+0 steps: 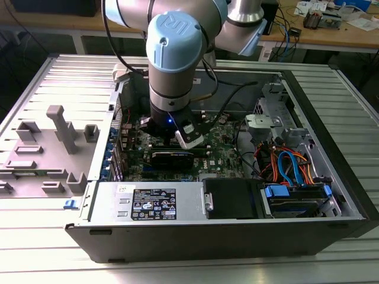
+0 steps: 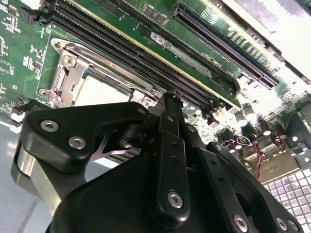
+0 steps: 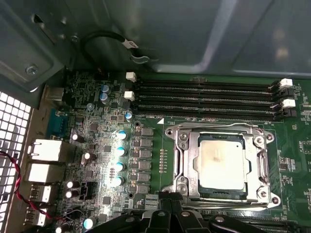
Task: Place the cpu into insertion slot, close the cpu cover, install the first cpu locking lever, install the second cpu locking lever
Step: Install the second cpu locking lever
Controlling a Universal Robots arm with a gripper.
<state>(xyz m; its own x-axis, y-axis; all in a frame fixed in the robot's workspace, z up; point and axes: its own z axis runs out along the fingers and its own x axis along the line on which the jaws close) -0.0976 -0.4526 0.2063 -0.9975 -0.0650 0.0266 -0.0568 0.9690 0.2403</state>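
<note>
The cpu [image 3: 221, 162], a dull silver square, lies flat in the insertion slot [image 3: 266, 196] on the green board. Around it the cpu cover [image 3: 181, 160], a silvery frame, is folded down, and the chip's top shows through its window. A thin wire lever [image 3: 209, 127] runs along one side of the frame. My gripper [image 3: 169, 198] is shut, with nothing seen between its black fingers, and its tip is right at the cover's edge. In the second wrist view the gripper [image 2: 170, 99] hangs just beside the cpu [image 2: 99, 92] and the cover [image 2: 68, 73]. In the exterior view the arm [image 1: 169, 89] reaches down into the open computer case.
Long black memory slots [image 3: 204, 97] run beside the socket. Capacitors [image 3: 119, 150] and rear ports [image 3: 43, 150] crowd the board's other side. The case wall [image 3: 194, 34] rises behind. A power supply [image 1: 154, 201], cables [image 1: 290, 165] and a grey fixture tray [image 1: 47, 148] lie around.
</note>
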